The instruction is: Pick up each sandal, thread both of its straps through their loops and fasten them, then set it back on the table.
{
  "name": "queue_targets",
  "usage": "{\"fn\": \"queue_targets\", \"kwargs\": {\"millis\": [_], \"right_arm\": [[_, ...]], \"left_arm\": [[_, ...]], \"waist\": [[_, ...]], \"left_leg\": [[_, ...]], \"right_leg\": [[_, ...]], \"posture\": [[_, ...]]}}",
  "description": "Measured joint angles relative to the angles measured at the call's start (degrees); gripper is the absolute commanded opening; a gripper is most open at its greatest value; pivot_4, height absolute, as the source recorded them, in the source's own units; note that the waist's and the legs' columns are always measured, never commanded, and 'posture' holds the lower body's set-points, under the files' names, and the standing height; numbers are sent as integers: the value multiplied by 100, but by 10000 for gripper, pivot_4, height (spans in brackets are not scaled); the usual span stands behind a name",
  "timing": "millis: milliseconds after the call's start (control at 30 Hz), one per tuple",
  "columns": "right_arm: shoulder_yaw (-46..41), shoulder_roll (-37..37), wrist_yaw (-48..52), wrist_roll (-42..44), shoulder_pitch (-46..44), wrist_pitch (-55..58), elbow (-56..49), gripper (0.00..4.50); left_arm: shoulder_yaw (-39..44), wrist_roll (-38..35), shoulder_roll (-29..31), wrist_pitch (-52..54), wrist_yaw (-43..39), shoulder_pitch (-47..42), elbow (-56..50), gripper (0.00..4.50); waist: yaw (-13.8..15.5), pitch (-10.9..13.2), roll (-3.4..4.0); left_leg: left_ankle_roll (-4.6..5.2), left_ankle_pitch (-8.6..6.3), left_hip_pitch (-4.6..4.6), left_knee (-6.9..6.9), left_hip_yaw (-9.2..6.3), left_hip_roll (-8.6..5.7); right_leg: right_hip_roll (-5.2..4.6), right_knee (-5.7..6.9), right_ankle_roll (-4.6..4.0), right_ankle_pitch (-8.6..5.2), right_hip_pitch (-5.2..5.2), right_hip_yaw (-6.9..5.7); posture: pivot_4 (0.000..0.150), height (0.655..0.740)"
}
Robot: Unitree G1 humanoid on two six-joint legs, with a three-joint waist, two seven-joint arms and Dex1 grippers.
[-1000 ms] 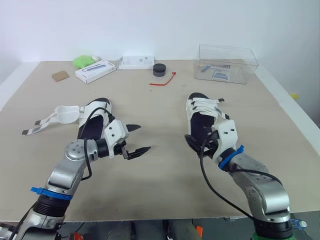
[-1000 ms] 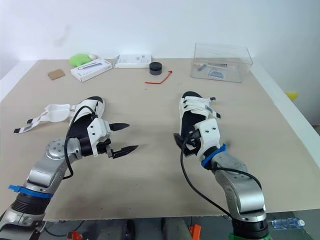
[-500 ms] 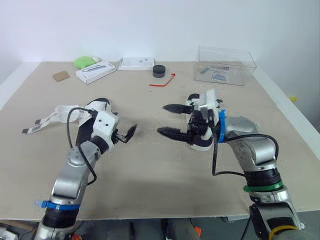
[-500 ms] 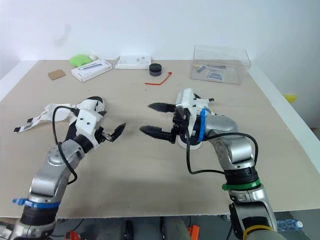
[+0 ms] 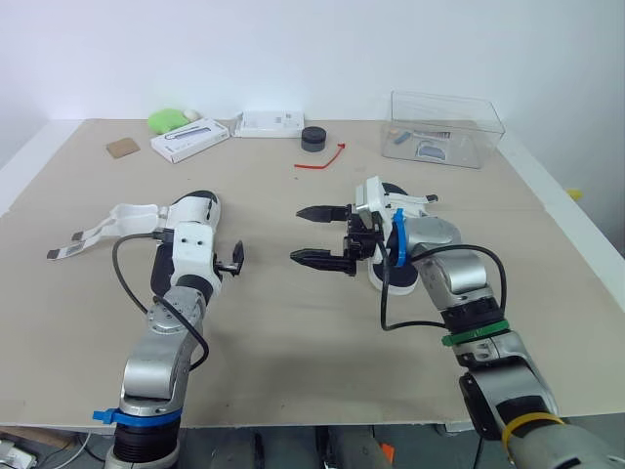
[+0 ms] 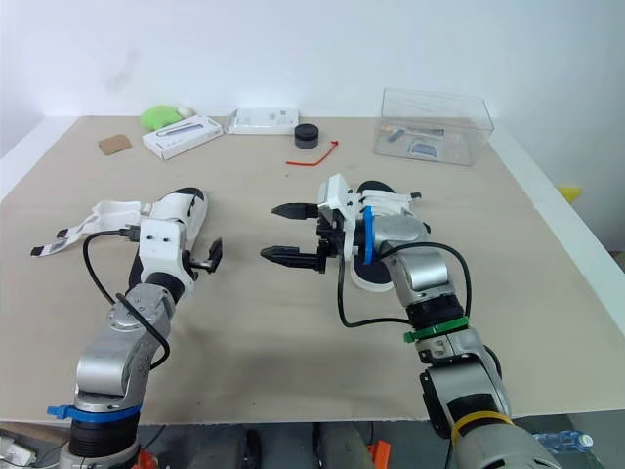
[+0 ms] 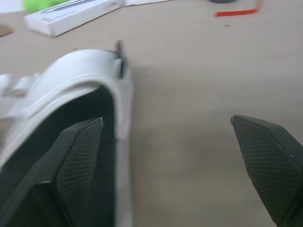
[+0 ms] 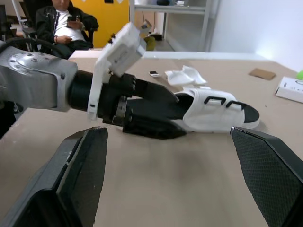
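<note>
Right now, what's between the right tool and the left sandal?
The left tool, open, over the right edge of the left sandal; otherwise bare table, as the left eye view shows.

On the bench [image 5: 293, 332], the left sandal [image 5: 192, 212] lies left of centre, its straps [image 5: 103, 225] spread out further left. The right sandal [image 5: 402, 284] lies right of centre, partly under the right arm. The left tool [image 5: 234, 260] hangs over the right edge of the left sandal; the right tool [image 5: 301, 234] hovers between the sandals. Along the far edge, left to right: card scrap [image 5: 122, 148], two boxes [image 5: 190, 140] [image 5: 267, 122], puck [image 5: 312, 139], tie [image 5: 320, 161], bin [image 5: 444, 127].
</note>
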Motion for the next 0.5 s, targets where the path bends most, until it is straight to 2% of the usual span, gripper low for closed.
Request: {"fn": "queue_targets", "kwargs": {"millis": [300,500], "right_arm": [[45,124,-257,-527,-132,-468,440,44644],[38,164,-361,-559,-239,-468,452,44644]], "left_arm": [[278,-8,-111,75,194,-278,350,45000],[351,-72,-71,10,90,-509,883,45000]], "waist": [[5,0,0],[4,0,0]], "left_leg": [[-5,3,-1,0,-2,-1],[-6,3,-2,-1,-3,0]], "right_leg": [[-1,0,-1,1,0,-3],[-2,0,-2,1,0,-6]], "posture": [[1500,7400],[1500,7400]]}}
